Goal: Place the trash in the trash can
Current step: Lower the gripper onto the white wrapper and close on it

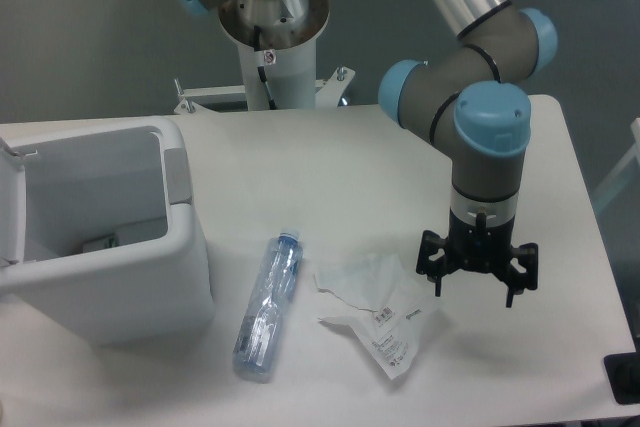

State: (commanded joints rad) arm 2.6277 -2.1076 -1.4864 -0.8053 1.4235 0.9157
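Here a white table point(300, 157) fronts grey wall; beside the trash can point(100, 237), the bottle point(267, 304) lies cap-away, near the wrapper point(382, 312); gripper point(477, 292) jaws spread.

Two pieces of trash are lying on the table point(330, 167): one crumpled wrapper point(380, 312) just beside the gripper point(478, 285) (its fingers spread wide) and one crushed bottle point(267, 303) farther off. One trash can point(100, 247) is standing beyond the bottle.
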